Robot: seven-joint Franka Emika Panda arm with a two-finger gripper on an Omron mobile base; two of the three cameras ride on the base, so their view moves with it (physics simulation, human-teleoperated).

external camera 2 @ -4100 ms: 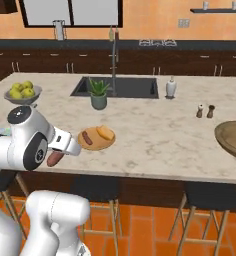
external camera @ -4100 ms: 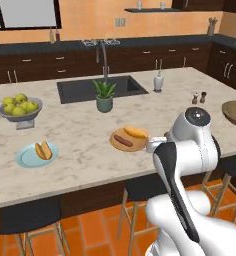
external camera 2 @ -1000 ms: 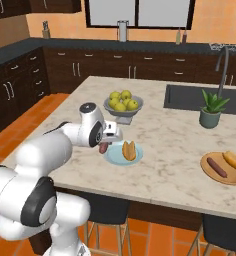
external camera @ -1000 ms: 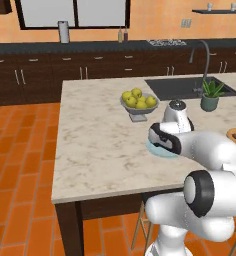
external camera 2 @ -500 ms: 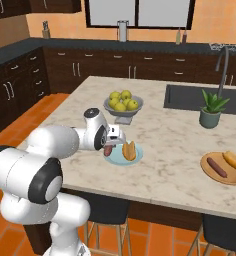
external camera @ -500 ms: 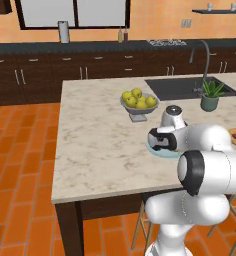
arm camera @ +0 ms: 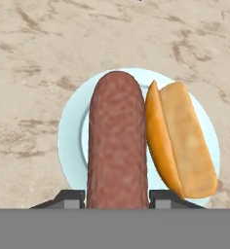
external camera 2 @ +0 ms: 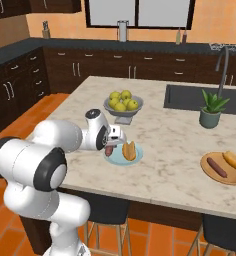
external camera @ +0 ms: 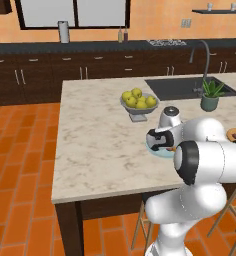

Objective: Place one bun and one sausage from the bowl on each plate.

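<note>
- Gripper [arm camera: 116, 197] at the near left part of the island counter [external camera 2: 180, 140], closed on the sausage [arm camera: 117, 146]; in the hand view the two dark fingertips [arm camera: 68, 198] flank the sausage's near end, and its length runs straight away from the hand.
- Island counter, marble-topped, carrying from left to right in the right base view: grey fruit bowl [external camera 2: 123, 106], pale blue plate [external camera 2: 121, 156], potted plant [external camera 2: 211, 111], tan wooden plate [external camera 2: 225, 170].
- Tan wooden plate, far to the right of the gripper, already bearing one bun and one sausage; judged complete.
- Pale blue plate [arm camera: 70, 141], directly beneath the gripper; the sausage hangs over its left half in the hand view. Whether it touches the plate cannot be told.
- Bun [arm camera: 180, 141], lying on the right half of the pale blue plate, its long axis nearly parallel to the sausage and just beside it.
- Governing relation: sausage above the plate's free half, aligned with the bun; the coming move appears to call for lowering and release, with little sideways correction.
</note>
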